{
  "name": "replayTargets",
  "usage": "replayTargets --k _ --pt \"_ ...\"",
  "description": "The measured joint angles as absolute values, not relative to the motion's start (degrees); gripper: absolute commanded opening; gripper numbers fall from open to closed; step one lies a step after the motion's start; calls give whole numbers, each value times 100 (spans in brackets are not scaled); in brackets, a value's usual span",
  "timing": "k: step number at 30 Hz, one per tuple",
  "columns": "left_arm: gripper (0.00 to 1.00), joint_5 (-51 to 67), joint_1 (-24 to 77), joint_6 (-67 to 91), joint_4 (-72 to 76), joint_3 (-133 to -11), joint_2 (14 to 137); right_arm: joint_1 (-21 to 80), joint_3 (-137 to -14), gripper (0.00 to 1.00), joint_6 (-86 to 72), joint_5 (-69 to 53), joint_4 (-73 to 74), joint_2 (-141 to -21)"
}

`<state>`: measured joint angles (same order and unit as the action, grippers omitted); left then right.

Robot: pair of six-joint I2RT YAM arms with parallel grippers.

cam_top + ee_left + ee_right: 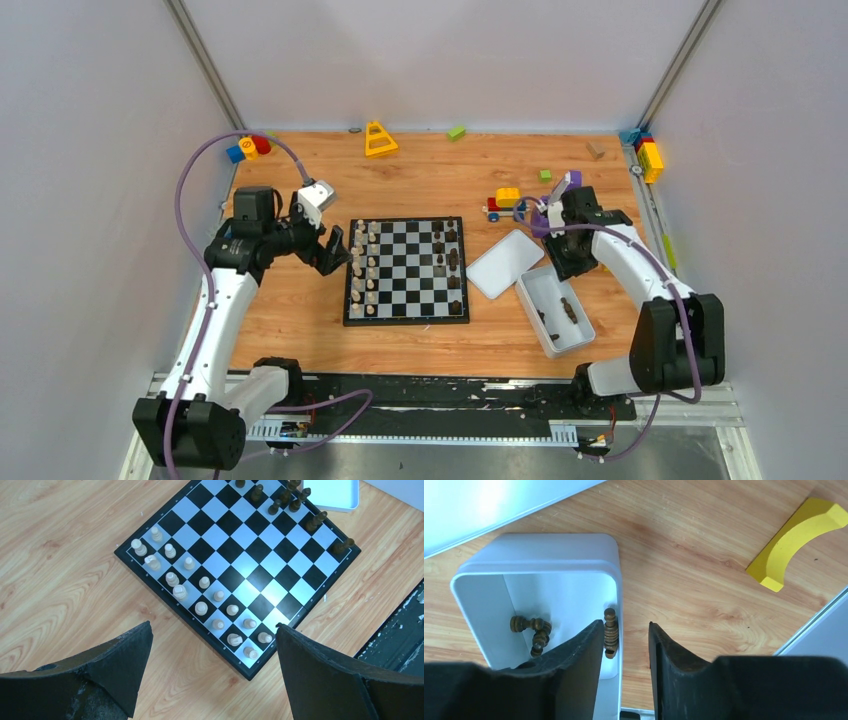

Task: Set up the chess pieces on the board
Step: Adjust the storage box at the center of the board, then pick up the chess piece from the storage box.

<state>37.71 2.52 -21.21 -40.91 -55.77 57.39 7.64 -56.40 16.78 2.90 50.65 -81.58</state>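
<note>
On the wood table [300, 335], left gripper [212, 626] gapes at the board's [250, 565] nine o'clock; right gripper [625, 625], fingers parted, over the white tray [539, 545] at four

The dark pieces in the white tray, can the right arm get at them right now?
Probably yes. The right gripper hangs open just above the tray, whose lid lies off to the side, so nothing covers the dark pieces.

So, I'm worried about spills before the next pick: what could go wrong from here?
The right fingers appear to straddle the wall of the white tray, a dark piece leaning against it inside; closing could pinch the wall and drag the tray. The cream pieces stand packed near the open left fingers; descending might topple neighbours.
</note>
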Motion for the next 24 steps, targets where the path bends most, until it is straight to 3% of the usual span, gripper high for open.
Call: replayTargets --k 12,24 --pt "100 3570 252 -2204 -4110 -5588 5874 827 -5426 37 2224 -515 5269 -6871" --pt "100 3605 252 -2248 -4091 -5588 5872 1214 -4458 42 2456 -261 5253 -7043"
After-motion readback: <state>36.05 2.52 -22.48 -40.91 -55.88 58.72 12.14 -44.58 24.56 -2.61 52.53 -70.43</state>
